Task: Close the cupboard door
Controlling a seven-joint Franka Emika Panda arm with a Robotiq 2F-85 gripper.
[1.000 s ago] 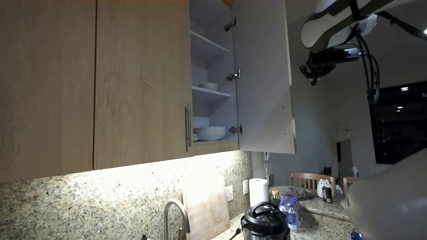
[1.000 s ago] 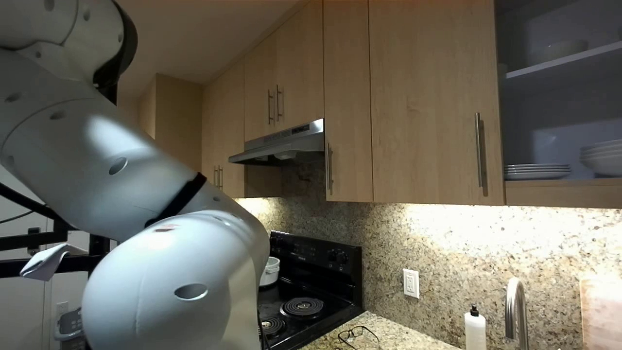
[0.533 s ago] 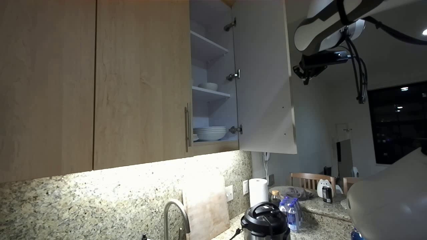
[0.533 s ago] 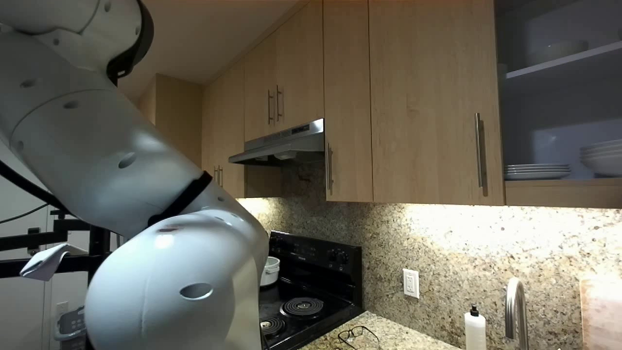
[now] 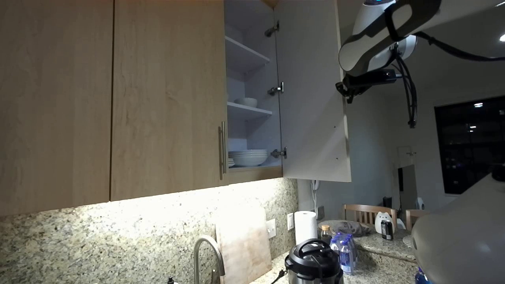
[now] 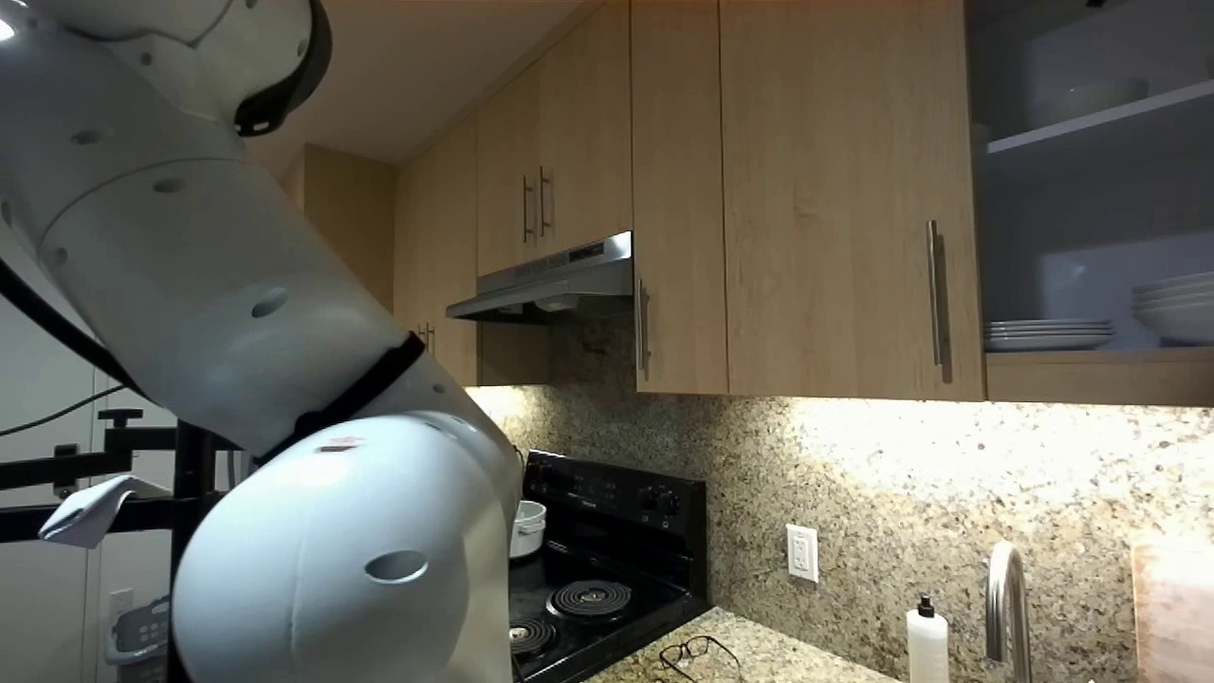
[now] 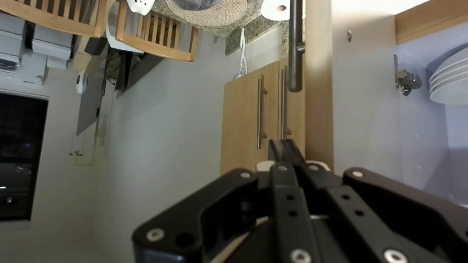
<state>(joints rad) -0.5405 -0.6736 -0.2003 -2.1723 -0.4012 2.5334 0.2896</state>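
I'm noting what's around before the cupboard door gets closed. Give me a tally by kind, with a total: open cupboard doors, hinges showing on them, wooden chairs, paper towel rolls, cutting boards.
Open cupboard door: 1
Hinges showing on it: 3
Wooden chairs: 2
Paper towel roll: 1
Cutting board: 1
Total: 8

Cupboard door (image 7: 360,109), one, standing open: pale inner face, wood-toned edge, dark bar handle (image 7: 295,47). Hinge (image 7: 408,79), one, metal, near a stack of white plates (image 7: 451,75) at the right margin of our wrist view. Pincer (image 7: 282,148), one, black, jaws meeting; whether it touches the open door we cannot tell. Beyond, we count two wooden doors (image 7: 239,109) with metal bar handles (image 7: 260,113). Chairs (image 7: 157,48), two, wooden. Counter (image 7: 252,9), speckled, bearing a woven mat (image 7: 215,18) and a white paper roll (image 7: 272,11).
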